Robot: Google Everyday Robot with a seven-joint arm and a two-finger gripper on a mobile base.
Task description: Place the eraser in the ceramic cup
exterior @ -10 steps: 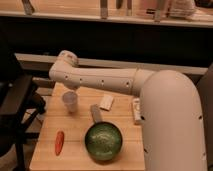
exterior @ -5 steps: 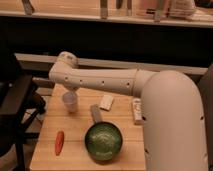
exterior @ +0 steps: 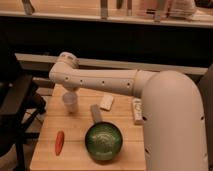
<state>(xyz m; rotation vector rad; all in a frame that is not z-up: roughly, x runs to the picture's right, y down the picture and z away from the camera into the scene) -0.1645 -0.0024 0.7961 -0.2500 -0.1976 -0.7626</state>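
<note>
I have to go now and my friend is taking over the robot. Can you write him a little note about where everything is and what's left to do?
Gripper: at the arm's tip, over the cup, partly hidden. The white arm shows, stretched across the back of the wooden table.
Ceramic cup: upright near the table's back left, just under the arm's tip.
Eraser: probably the small white block lying flat right of the cup, apart from it.
Also there: green bowl in front, an orange-red carrot-like thing front left, a grey block behind the bowl, a white packet at the right.
Done: nothing visible yet.
Left: grab the eraser, drop it in the cup.
</note>
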